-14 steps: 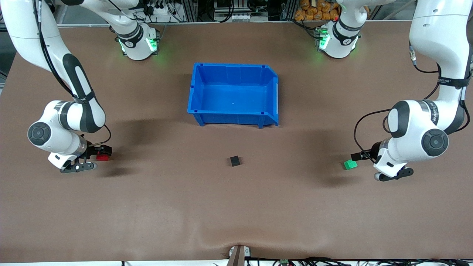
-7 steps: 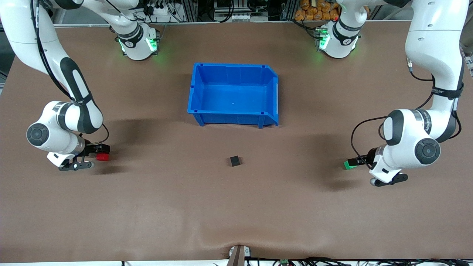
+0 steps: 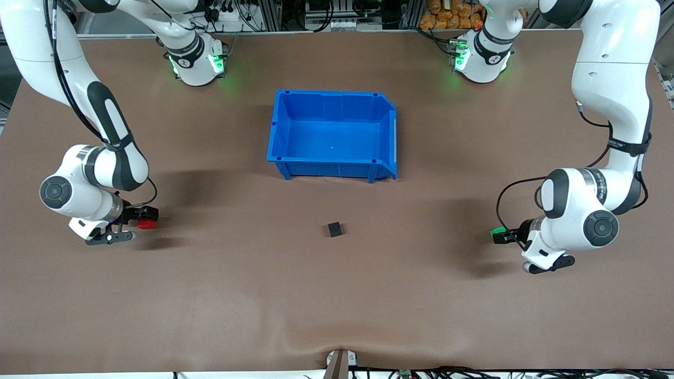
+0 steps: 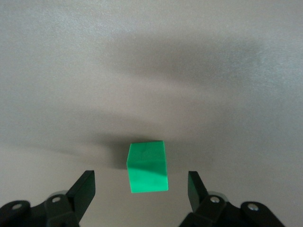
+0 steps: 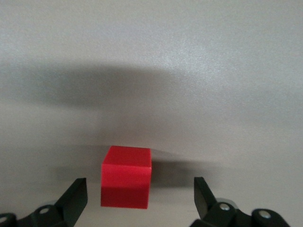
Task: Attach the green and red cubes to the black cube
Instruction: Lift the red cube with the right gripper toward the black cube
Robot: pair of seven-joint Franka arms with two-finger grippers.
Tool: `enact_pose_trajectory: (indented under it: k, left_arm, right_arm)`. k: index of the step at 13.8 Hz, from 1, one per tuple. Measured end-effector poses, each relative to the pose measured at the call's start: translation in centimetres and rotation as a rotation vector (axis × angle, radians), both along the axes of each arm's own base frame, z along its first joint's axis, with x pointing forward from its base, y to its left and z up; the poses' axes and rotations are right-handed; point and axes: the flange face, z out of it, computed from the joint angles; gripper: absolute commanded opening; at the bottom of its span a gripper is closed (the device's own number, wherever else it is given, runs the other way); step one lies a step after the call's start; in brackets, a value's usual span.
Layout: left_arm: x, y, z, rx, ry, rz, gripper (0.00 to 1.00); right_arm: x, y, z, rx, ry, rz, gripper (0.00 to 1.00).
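Note:
The black cube (image 3: 334, 229) sits alone on the brown table, nearer the front camera than the blue bin. The green cube (image 3: 495, 232) lies at the left arm's end of the table. My left gripper (image 3: 504, 236) is low at it, open, and the cube (image 4: 147, 166) rests on the table between the two fingers without touching them. The red cube (image 3: 146, 224) lies at the right arm's end. My right gripper (image 3: 142, 218) is low at it, open, with the cube (image 5: 126, 176) between its fingers, closer to one finger.
The blue bin (image 3: 333, 134) stands empty mid-table, farther from the front camera than the black cube. The table's edge nearest the front camera has a small clamp (image 3: 341, 361).
The left arm has lowered and drawn in, so its gripper now covers most of the green cube in the front view. The right gripper has barely shifted at the red cube.

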Motion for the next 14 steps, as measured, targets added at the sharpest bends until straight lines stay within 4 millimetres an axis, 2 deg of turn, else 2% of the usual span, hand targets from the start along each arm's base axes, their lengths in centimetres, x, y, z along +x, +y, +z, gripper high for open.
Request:
enact_pose_trajectory:
  k: [1, 3, 7, 10, 11, 14]
  left_arm:
    - [0.0, -0.1, -0.3, 0.000, 0.004, 0.001, 0.82]
    - [0.1, -0.2, -0.8, 0.000, 0.004, 0.003, 0.81]
    - [0.4, -0.2, -1.3, -0.002, -0.026, 0.005, 0.76]
    - [0.6, 0.1, -1.6, -0.001, -0.040, 0.015, 0.71]
    - [0.6, 0.1, -1.8, 0.001, -0.041, 0.021, 0.67]
    - [0.6, 0.0, -1.9, 0.005, -0.039, 0.053, 0.62]
  right_arm:
    - [0.0, 0.2, 0.0, 0.009, -0.002, -0.009, 0.31]
    - [0.1, 0.5, 0.0, 0.027, -0.004, -0.025, 0.00]
    - [0.2, 0.6, 0.1, 0.037, -0.007, 0.030, 0.00]
    - [0.8, 0.5, 0.7, 0.045, -0.018, 0.180, 0.00]
    - [1.1, 0.5, 1.0, 0.047, -0.023, 0.241, 0.00]
    - [2.5, 1.1, 2.4, 0.050, -0.050, 0.507, 0.00]
